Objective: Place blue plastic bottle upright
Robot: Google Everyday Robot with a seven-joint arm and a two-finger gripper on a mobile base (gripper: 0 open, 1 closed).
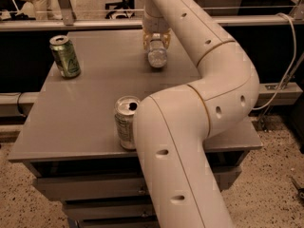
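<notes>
The blue plastic bottle lies on its side at the back middle of the grey table, one end pointing toward the camera. My gripper reaches down over its far end from above. The two yellowish fingers are closing in on either side of the bottle, but the gripper is not yet shut on it. The bottle still rests on the table. Its cap is hidden under the gripper.
A green can stands upright at the back left of the table. A white-and-green can stands near the front edge, right beside my arm's large forearm. A rail runs behind the table.
</notes>
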